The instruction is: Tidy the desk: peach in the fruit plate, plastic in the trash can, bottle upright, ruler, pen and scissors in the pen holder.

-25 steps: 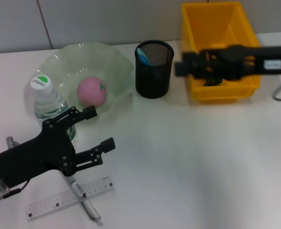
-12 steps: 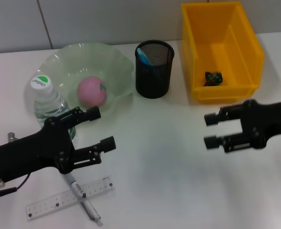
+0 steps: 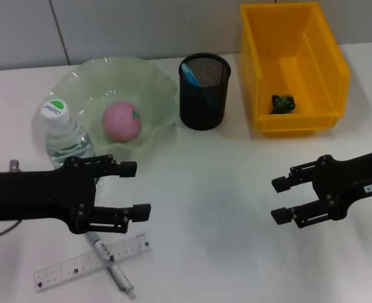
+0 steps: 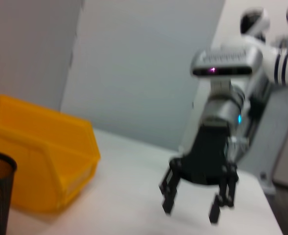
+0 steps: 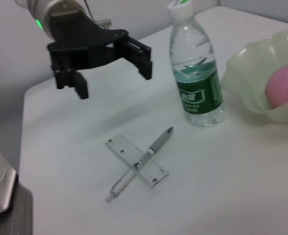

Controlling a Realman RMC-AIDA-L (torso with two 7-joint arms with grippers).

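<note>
Hovering with jaws spread, left gripper [image 3: 134,190] above the pen [image 3: 112,266] lying crossed on the ruler [image 3: 91,261] just beside the upright bottle [image 3: 66,136], right gripper [image 3: 285,199] spread and idle: risking a ruler-snagging pinch or bottle-toppling bump.

The right pincer [image 3: 280,200] was up over the yellow bin [image 3: 330,76] a second ago. Then it came away from the bin, toward 6 o'clock, and now it hangs low over the bare table [image 3: 211,189], a bit lower and farther toward 6 o'clock than half a second ago. Its two fingers are apart. The left pincer [image 3: 134,190] has turned. It pointed toward 2 o'clock before, and now it points flat toward 3 o'clock, with its fingers wide apart.
</note>
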